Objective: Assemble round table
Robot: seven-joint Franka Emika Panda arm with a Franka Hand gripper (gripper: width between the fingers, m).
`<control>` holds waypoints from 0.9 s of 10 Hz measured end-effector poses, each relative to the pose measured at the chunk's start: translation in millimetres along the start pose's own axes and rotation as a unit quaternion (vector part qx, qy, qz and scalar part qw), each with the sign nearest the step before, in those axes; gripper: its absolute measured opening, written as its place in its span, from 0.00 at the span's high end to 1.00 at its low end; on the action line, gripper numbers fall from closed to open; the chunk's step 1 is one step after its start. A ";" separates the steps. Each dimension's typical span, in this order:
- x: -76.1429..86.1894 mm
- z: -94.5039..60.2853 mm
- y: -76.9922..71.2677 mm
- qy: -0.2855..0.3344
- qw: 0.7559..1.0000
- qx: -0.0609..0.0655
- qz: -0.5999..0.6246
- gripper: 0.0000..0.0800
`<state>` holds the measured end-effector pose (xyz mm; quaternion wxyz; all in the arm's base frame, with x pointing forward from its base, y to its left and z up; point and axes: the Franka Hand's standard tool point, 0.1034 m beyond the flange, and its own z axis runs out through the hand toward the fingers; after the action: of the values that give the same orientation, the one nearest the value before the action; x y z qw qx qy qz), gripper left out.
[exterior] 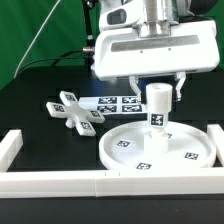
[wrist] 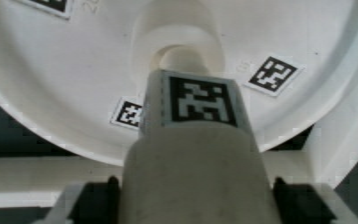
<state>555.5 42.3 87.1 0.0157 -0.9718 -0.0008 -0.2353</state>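
Wrist view: two-finger gripper (wrist: 194, 198) clamped on short white plastic cylindrical leg (wrist: 197, 120) (likely rigid, light, slippery; best held mid-shaft) above rimmed white round disc (wrist: 51, 90).

No legible words or brand marks, just a faint number, seemingly "20", beside a tag on disc. Other signs: black-and-white square tags (wrist: 199, 100), one on leg (exterior: 157, 100), several on disc (exterior: 175, 140), on cross base (exterior: 77, 111) and on marker board (exterior: 120, 102). Coded patterns, not readable.
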 end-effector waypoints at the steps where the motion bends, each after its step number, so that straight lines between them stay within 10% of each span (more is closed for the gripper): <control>1: -1.6 1.8 1.2 0.002 1.000 -0.002 0.000 0.49; 8: -6.6 8.3 1.9 0.005 1.000 -0.005 0.000 0.49; 9: -11.1 5.7 -1.9 -0.035 0.999 0.007 0.002 0.29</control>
<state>548.2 44.4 76.9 0.0227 -0.9794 -0.0010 -0.2008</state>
